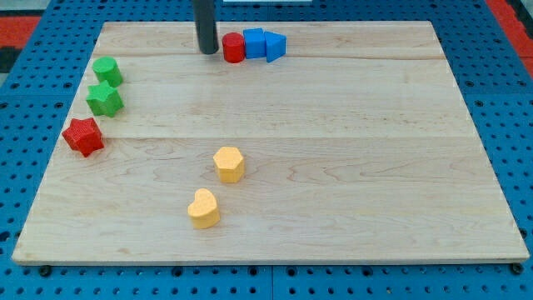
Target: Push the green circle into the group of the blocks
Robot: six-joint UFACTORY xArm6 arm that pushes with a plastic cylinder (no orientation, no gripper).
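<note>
The green circle point(107, 71) lies near the board's left edge, toward the view's top. Just below it sits a green star point(105, 99), and below that a red star point(83, 137). My tip point(206, 50) stands near the view's top, just left of a red round block point(233, 47), far to the right of the green circle. Right of the red block are a blue cube point(254, 42) and a blue triangle point(275, 47), packed in a row.
A yellow hexagon point(229, 163) and a yellow heart point(204, 208) lie at the lower middle of the wooden board point(375, 167). A blue pegboard point(508, 100) surrounds the board.
</note>
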